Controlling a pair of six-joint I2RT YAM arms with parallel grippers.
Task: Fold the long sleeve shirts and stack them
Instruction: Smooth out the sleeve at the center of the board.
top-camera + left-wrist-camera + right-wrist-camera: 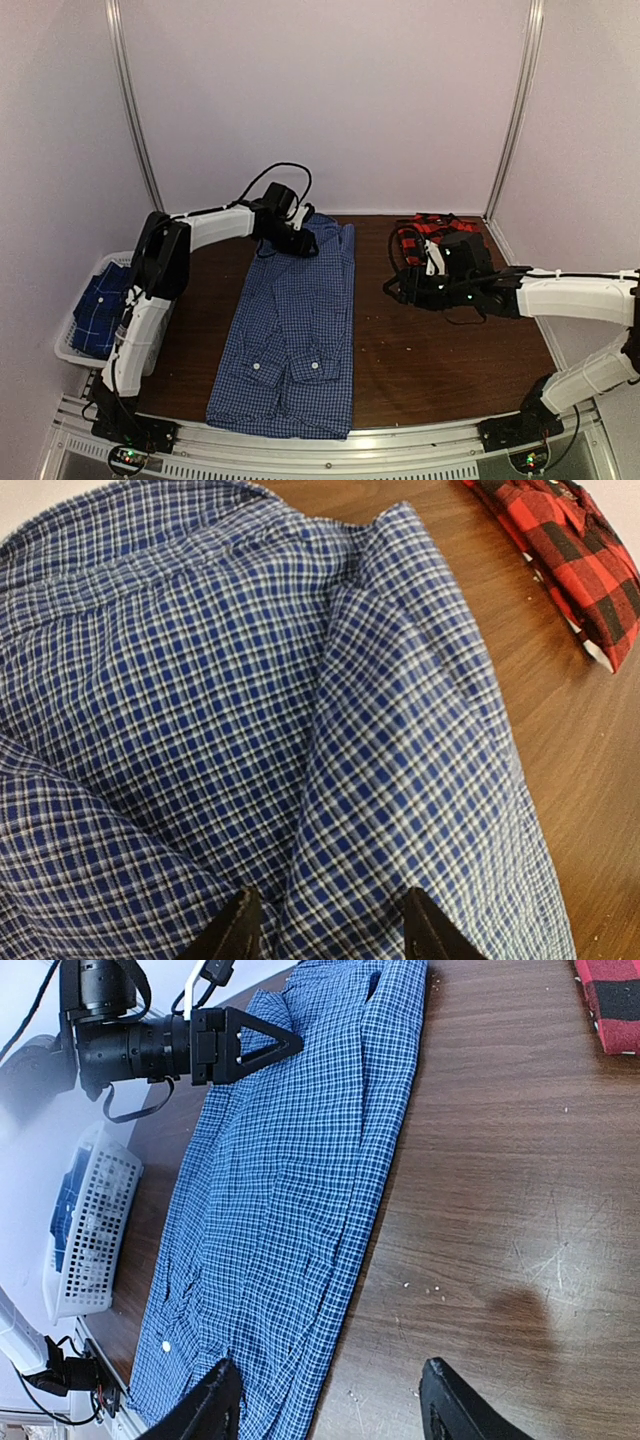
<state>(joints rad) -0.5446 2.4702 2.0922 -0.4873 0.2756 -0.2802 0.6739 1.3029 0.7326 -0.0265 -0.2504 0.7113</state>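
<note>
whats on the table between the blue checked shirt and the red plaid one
Only bare brown tabletop, as the left wrist view shows; the blue checked shirt and red plaid shirt lie apart.

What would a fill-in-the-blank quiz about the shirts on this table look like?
1. The flat shirt in the middle of the table is checked blue and ___.
2. The red-and-black shirt lies toward the table's far ___ corner.
3. The dark blue shirt sits in a white ___.
4. The right gripper, fingers apart, holds ___.
Missing words: white; right; basket; nothing.
</note>
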